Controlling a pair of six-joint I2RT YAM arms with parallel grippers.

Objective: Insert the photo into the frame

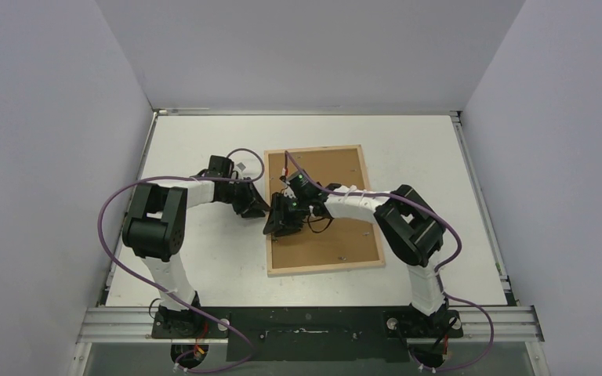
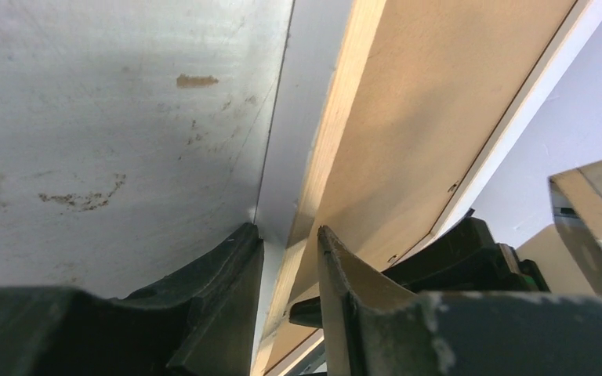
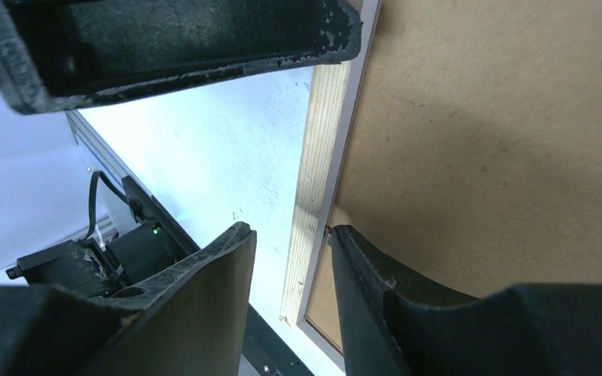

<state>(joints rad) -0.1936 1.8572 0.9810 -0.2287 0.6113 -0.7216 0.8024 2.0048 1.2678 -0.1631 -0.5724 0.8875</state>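
Pale natural wood, smooth and dull, along the frame (image 1: 325, 268) rim. Matt brown hardboard back (image 1: 337, 166), finely speckled. White bench (image 2: 86, 94), matt, scuffed and stained in patches. Black plastic on left gripper (image 2: 286, 258) and right gripper (image 3: 291, 258), grainy, chipped pale at the edges.

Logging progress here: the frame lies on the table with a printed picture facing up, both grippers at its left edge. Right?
No: the top view shows the frame with a plain brown backing board facing up. The left gripper and right gripper are at its left edge.
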